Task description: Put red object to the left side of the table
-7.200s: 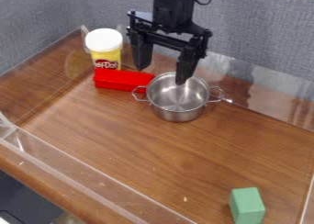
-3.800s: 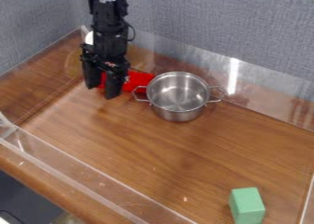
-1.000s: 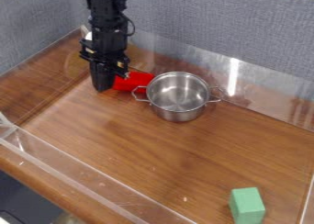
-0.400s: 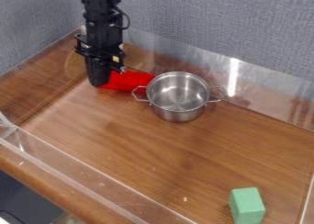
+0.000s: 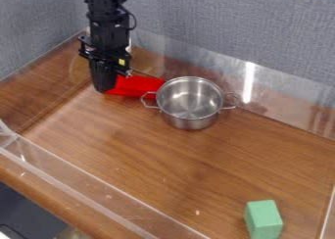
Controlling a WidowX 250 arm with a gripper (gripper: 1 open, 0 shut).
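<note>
Since the earliest view, the gripper (image 5: 105, 85) has left its spread position above the steel pot (image 5: 190, 99) and now points straight down at the back left of the table (image 5: 157, 165), with its fingers brought together. The red block (image 5: 136, 84) has not moved and still reaches almost to the pot's rim.

Gripper state: the fingers are closed on the yellow can behind the left end of the red block, which is not held. That end is hidden behind the fingers. The block rests on the tabletop.

Location of the task item: the red block lies between the gripper and the steel pot, with its right end just beside the pot.

Handling assessment:
- The block appears rigid, small and light. It should not deform under grip pressure.
- Its smooth, flat faces may be slippery.
- A grip at one end leaves the long free end unsupported, so the block may pivot or swing. A hold across the narrow width near the middle would be more stable.
- Clear the pot before moving the block left.

The green cube (image 5: 263, 218) stands well apart at the front right.
</note>
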